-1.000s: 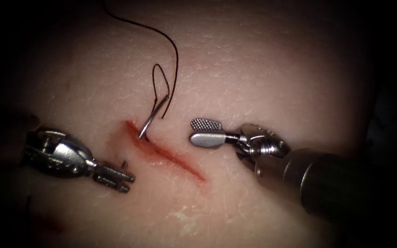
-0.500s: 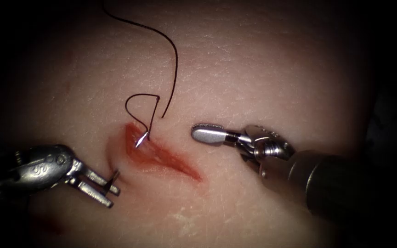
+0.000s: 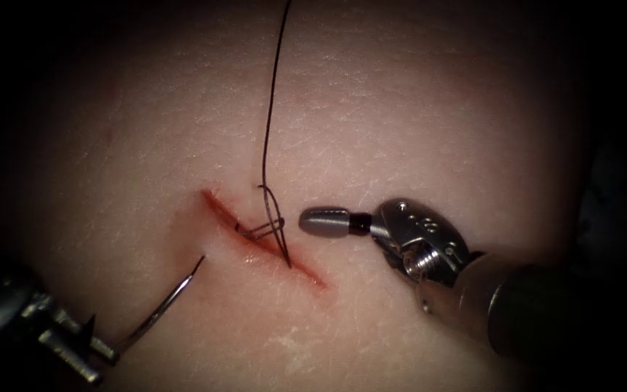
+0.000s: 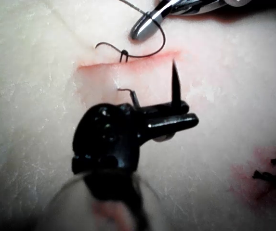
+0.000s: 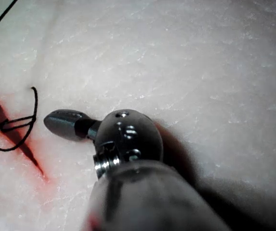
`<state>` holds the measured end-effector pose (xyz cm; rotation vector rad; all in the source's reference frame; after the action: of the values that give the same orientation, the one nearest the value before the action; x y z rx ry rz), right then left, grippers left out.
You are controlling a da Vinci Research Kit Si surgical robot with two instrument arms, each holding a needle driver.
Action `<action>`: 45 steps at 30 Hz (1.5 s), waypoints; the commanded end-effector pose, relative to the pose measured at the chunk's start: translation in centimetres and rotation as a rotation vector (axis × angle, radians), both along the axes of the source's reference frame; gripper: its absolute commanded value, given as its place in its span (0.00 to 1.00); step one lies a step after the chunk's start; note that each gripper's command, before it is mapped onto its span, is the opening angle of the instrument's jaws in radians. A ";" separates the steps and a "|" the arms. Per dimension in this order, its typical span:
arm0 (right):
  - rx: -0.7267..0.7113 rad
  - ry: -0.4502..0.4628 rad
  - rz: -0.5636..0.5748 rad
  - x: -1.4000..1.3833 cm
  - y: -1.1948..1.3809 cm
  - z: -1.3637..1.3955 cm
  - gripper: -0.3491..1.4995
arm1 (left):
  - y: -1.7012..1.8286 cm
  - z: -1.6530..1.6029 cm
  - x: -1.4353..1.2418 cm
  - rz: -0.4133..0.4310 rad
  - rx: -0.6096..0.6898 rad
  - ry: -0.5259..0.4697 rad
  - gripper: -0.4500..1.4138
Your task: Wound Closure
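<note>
Curved needle (image 3: 165,305) clear of tissue (image 3: 415,109), left of cut (image 3: 263,243), thread (image 3: 273,94) crossing it

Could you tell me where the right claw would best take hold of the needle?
Mid-curve on the needle, coming from the side of the cut: the left claw holds its lower end, and the other end is at the tissue.

Needle (image 3: 165,305) left of cut (image 3: 266,243); right tool (image 3: 324,221) right.

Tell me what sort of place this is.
Probably a surgical-robot practice bench: the tissue has a red cut, dark thread runs into it, and the left end effector holds a curved needle outside the tissue, left of the cut.
</note>
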<state>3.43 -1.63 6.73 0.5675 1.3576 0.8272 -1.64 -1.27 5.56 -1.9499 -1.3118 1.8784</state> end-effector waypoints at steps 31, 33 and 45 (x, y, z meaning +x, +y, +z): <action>-0.423 -0.149 -0.073 1.07 -0.40 -0.80 0.76 | 0.06 -0.44 0.33 -0.289 -0.491 -0.268 0.00; -0.424 -0.158 -0.078 1.10 -0.41 -0.75 0.76 | 0.06 -0.45 0.32 -0.293 -0.492 -0.265 0.00; -0.431 -0.228 -0.174 1.22 -0.54 -0.46 0.00 | 0.14 -0.46 0.31 -0.327 -0.482 -0.262 0.00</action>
<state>4.58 -2.11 6.22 0.2365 1.2074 0.4225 -1.28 -1.04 5.03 -2.5250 -0.5373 1.9402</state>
